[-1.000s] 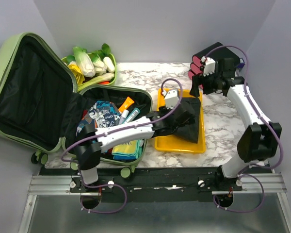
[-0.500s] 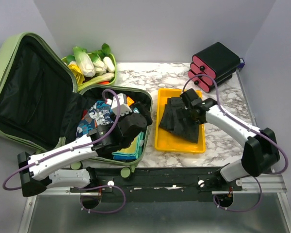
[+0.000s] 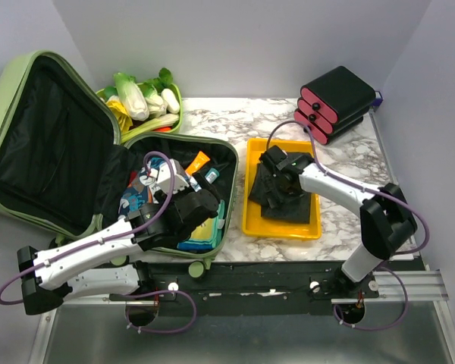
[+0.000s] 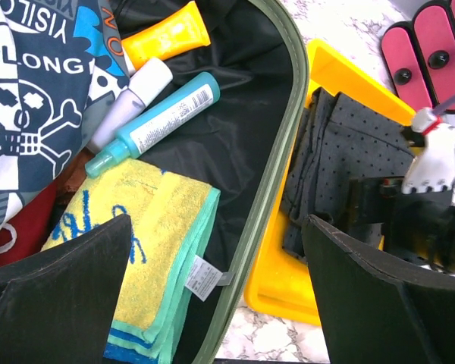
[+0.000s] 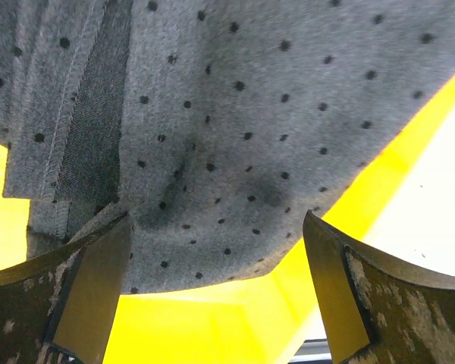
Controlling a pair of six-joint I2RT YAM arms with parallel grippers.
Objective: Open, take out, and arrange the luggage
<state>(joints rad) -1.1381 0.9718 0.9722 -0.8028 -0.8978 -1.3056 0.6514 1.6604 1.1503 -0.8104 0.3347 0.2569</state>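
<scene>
The luggage (image 3: 53, 144) lies open at the left end of the marble worktop (image 3: 235, 114). Its lid is propped up past the left edge and its packed half sits against the near edge, wheels overhanging. The left gripper (image 4: 216, 250) is held spread wide and empty above the yellow towel (image 4: 136, 227), just inside the suitcase's right rim. The right gripper (image 5: 216, 227) is likewise released, its fingers straddling the dark dotted garment (image 3: 284, 189) in the yellow tray (image 3: 252, 224).

Trouble is most likely at that rim. If the left claw is lowered slightly to the right, the shell wall could be struck or pinched together with the towel. The packed half could then be nudged toward the near edge.

Only the top fold of the towel may be caught, so that it unfolds on lifting. The teal tube (image 4: 159, 121) and the white bottle (image 4: 129, 102) lying beside it could be dragged or rolled.

On the right, the tray wall may be clipped, or the garment pulled over it.

Little room is left between suitcase and tray, where the two arms come near each other. Bare marble is seen right of the tray and along the far edge, toward the black box with pink ends (image 3: 337, 102).
</scene>
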